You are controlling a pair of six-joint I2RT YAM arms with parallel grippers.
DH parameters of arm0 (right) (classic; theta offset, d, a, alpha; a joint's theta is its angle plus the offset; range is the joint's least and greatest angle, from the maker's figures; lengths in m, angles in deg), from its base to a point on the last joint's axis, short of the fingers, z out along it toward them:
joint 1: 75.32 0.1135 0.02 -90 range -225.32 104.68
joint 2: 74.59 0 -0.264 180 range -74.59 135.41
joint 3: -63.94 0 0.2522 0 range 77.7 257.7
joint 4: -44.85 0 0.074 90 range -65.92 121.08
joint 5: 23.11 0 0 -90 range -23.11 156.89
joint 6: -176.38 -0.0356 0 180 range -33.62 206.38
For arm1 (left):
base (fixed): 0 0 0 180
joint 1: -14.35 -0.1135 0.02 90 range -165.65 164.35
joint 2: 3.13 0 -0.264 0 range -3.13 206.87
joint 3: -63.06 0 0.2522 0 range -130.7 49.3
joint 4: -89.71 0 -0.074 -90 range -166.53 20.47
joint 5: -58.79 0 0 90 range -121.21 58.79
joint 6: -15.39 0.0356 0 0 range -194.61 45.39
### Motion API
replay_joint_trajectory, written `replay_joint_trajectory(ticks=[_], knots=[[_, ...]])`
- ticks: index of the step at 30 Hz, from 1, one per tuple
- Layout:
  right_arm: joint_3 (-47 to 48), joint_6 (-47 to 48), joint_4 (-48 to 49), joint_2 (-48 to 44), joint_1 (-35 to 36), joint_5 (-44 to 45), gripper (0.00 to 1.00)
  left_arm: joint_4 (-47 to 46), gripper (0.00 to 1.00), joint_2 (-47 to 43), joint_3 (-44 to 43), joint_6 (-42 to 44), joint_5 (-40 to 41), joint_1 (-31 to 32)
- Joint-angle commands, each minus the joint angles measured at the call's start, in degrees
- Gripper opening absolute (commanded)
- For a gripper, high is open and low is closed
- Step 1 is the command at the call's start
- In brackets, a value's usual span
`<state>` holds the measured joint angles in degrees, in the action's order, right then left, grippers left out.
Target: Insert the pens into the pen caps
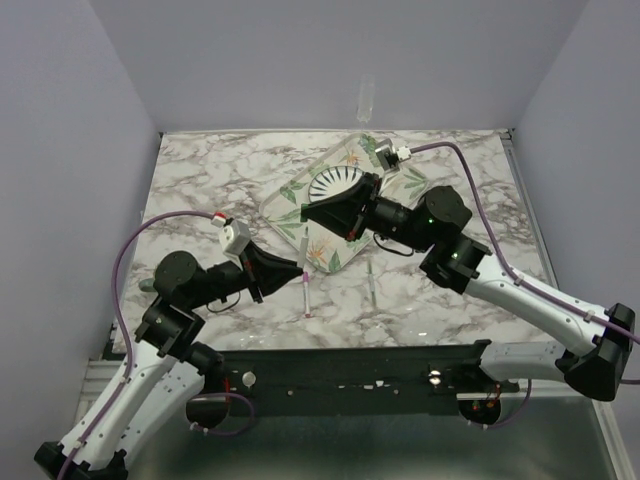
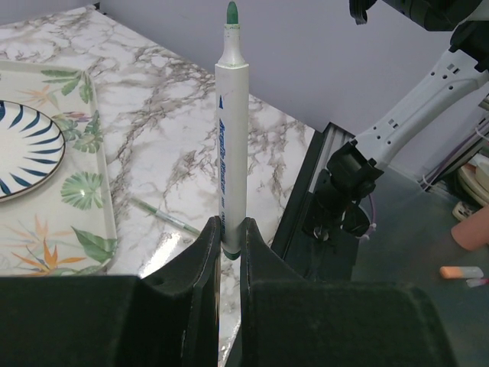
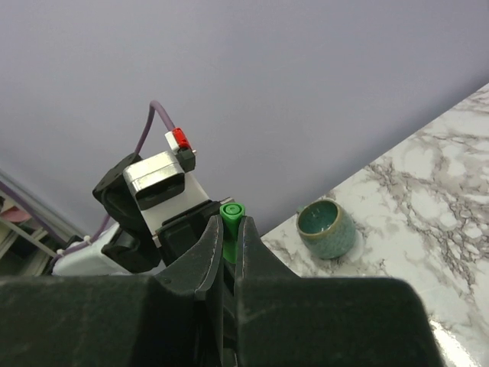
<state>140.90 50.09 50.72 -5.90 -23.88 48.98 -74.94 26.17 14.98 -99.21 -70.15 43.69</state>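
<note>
The left pincer (image 2: 229,231) clamps a pen (image 2: 231,145), the right pincer (image 3: 229,233) a green cap (image 3: 231,214), mostly hidden; tray (image 2: 90,164), spare pen (image 2: 164,216) and cup (image 3: 326,227) lie nearby.

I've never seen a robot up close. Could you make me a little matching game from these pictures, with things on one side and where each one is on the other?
Things:
1. white marker
2. green cap
3. striped plate
4. teal cup

Places:
A. on the leaf-patterned tray
B. clamped in the right gripper
C. directly on the marble table
D. clamped in the left gripper

Pairs: 1-D, 2-B, 3-A, 4-C
</note>
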Motion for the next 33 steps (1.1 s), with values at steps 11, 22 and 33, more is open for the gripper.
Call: replay_joint_trajectory(ticks=[11,22,33], knots=[[-1.06,5.09,-2.68,-1.54,3.40,11.14,0.01,0.44,0.00,-2.76,-0.57,1.31,2.73,0.19],[-1.59,5.00,-2.59,-1.62,5.42,12.11,0.01,0.61,0.00,-2.76,-0.66,1.48,3.25,0.19],[-4.75,6.23,-3.38,-3.21,8.06,16.32,0.01,1.05,0.00,-3.37,-0.83,1.84,4.40,0.19]])
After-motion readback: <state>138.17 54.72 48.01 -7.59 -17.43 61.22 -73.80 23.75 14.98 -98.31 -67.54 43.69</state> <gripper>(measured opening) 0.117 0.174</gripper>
